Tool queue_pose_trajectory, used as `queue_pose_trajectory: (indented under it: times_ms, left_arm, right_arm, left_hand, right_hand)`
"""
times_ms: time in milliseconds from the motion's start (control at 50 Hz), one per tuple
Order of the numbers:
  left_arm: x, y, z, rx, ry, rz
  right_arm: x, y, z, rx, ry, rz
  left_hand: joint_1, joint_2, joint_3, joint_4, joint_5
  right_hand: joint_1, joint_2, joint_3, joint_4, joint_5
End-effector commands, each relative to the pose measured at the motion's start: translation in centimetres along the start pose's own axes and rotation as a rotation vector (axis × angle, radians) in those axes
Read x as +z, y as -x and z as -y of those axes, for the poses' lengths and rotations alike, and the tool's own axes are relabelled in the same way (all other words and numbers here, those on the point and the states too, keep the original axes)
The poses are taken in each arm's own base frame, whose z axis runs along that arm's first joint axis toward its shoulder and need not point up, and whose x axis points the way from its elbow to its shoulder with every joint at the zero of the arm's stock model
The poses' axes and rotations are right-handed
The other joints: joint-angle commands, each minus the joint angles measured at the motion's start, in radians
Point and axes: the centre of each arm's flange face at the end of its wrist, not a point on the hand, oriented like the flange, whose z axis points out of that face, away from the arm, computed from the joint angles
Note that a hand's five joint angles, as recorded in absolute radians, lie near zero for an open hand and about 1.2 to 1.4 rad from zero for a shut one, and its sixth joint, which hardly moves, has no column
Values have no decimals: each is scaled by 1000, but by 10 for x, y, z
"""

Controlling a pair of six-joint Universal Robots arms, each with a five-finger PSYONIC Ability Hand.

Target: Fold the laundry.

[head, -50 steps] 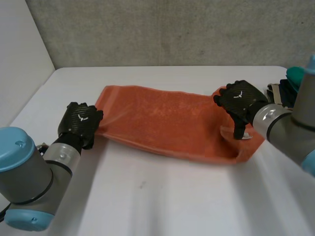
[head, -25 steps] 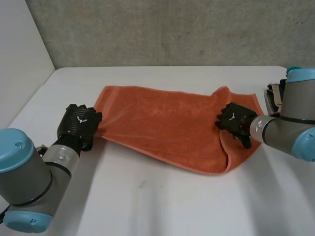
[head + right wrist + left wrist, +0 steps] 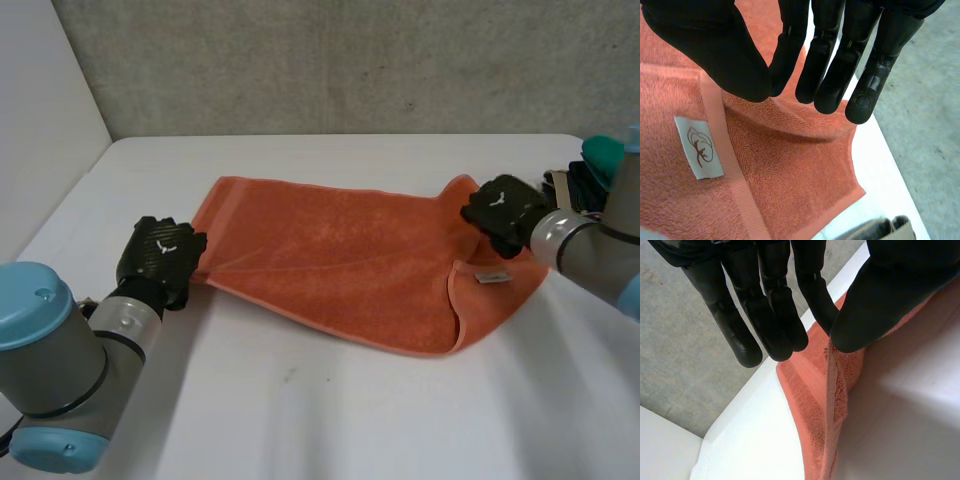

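**Orange-red terry towel (image 3: 340,255) pinched at both ends on the table**

Towel lies across the middle of the matt white tabletop (image 3: 330,420), long side running btwn the two hands. It is mostly flat w/ a few shallow wrinkles.

Black left hand (image 3: 160,260) is at the towel's left short edge, by the near corner. In the left wrist view its thumb & one finger close on the raised hem, cloth nipped btwn them. The other fingers (image 3: 745,340) are straight alongside.

Black right hand (image 3: 505,212) is at the right end, on the far side. In the right wrist view the thumb tip & first finger meet on a small raised fold of terry, grasping it. The remaining fingers (image 3: 865,95) reach out over the cloth.

The right end is doubled over onto itself, hem showing. A small white sewn-in label (image 3: 699,146) w/ a cotton-flower mark lies face up near the right hand.

Room: a rough grey concrete-look wall (image 3: 350,60) runs behind the table's far edge. A plain white panel (image 3: 40,110) stands along the left side. At the table's right edge, by the right arm, sit a teal item (image 3: 600,155) & some dark-and-beige things (image 3: 560,188); can't tell what they are.
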Motion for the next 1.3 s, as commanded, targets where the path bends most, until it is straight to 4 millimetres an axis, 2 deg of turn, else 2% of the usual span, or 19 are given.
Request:
queue_pose_trajectory:
  times_ms: [20, 40, 60, 120, 200, 340, 540, 720, 800, 880, 900, 920, 1040, 1140, 1180, 1280, 1300]
  left_arm:
    - [0, -1, -2, -1, 5, -3]
    - [0, -1, -2, -1, 5, -3]
    - [0, -1, -2, -1, 5, -3]
    - [0, -1, -2, -1, 5, -3]
    - [0, -1, -2, -3, 5, -3]
    - [1, 1, -3, -4, 11, 3]
    - [1, 2, -4, -4, 12, 5]
    - [2, 3, -4, -4, 12, 7]
    - [2, 3, -4, -5, 13, 9]
    - [3, 4, -5, -5, 15, 12]
    - [3, 5, -5, -5, 16, 14]
    - [3, 5, -5, -6, 17, 15]
    - [4, 5, -6, -7, 19, 13]
    - [7, 0, -14, -5, 42, -3]
    - [8, -2, -18, -6, 54, -9]
    - [10, -5, -24, -4, 73, -16]
    - [10, -4, -24, -4, 72, -15]
  right_arm:
    - [-19, -3, -5, 112, 28, -6]
    - [-20, 0, -6, 115, 35, 3]
    - [-20, 1, -7, 117, 37, 5]
    - [-19, 5, -6, 105, 34, 20]
    - [-19, 13, -5, 53, -1, 69]
    - [-17, 23, -5, 14, -39, 141]
    - [-11, 34, -16, 24, 0, 192]
    - [-6, 42, -26, 20, 20, 214]
    - [-5, 43, -28, 21, 27, 213]
    - [-5, 44, -30, 21, 39, 212]
    - [-5, 43, -30, 21, 45, 208]
    - [-5, 41, -30, 24, 44, 203]
    - [-14, 26, -18, 56, 30, 142]
    - [-37, 18, -9, 208, 43, 106]
    - [-43, 16, -6, 259, 42, 95]
    - [-53, 6, -13, 322, 59, 49]
    - [-52, 4, -14, 318, 55, 39]
  left_hand:
    - [277, 199, 204, 195, 225]
    - [277, 199, 204, 195, 225]
    - [277, 199, 204, 195, 225]
    - [277, 199, 204, 195, 225]
    - [277, 199, 204, 195, 225]
    - [277, 199, 204, 195, 225]
    - [277, 199, 204, 195, 225]
    - [277, 199, 204, 195, 225]
    - [277, 199, 204, 195, 225]
    - [277, 199, 204, 195, 225]
    - [277, 199, 204, 195, 225]
    - [277, 199, 204, 195, 225]
    - [277, 199, 204, 195, 225]
    - [277, 199, 204, 195, 225]
    - [213, 135, 140, 131, 162]
    - [172, 93, 99, 90, 120]
    - [172, 93, 99, 90, 120]
  right_hand:
    - [224, 45, 35, 31, 50]
    - [-164, -343, -353, -358, -338]
    - [-290, -469, -479, -484, -464]
    - [-476, -654, -665, -669, -650]
    - [-585, -764, -774, -778, -759]
    - [-588, -767, -777, -781, -762]
    - [-436, -614, -624, -629, -610]
    - [-412, -591, -601, -605, -586]
    - [-283, -462, -472, -476, -457]
    - [62, -116, -126, -131, -112]
    - [322, 144, 134, 129, 148]
    - [402, 224, 214, 209, 228]
    - [403, 225, 214, 210, 229]
    - [403, 225, 214, 210, 229]
    - [403, 225, 214, 210, 229]
    - [403, 225, 214, 210, 229]
    - [268, 89, 79, 74, 94]
